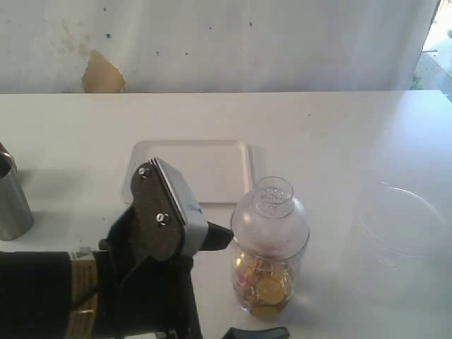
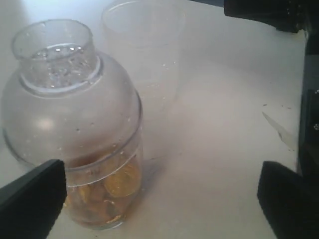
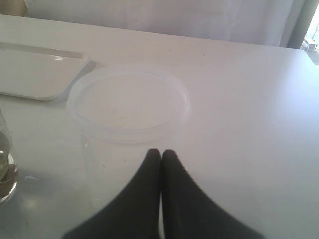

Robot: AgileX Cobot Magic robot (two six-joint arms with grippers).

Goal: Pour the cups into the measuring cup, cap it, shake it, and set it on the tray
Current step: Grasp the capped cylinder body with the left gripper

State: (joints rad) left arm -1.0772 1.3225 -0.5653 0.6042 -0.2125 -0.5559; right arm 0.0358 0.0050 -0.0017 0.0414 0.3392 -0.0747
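The measuring cup (image 1: 265, 279) stands upright on the table with the clear domed cap (image 1: 271, 212) seated on it and yellow-brown contents in its lower part. No scale shows on its side. My left gripper (image 2: 159, 199) is open, and the measuring cup (image 2: 94, 189) stands just inside one finger (image 2: 30, 199), apart from the other. My right gripper (image 3: 160, 155) is shut and empty, well above the table top. The white tray (image 1: 205, 169) lies behind the measuring cup. The steel tumbler (image 1: 10, 201) stands far left. The wooden cup is out of view.
A wide unmarked clear container (image 1: 399, 233) stands right of the measuring cup, directly ahead of my right gripper's tips in the right wrist view (image 3: 128, 107). The left arm's body (image 1: 159, 219) fills the front left. A white wall runs along the back.
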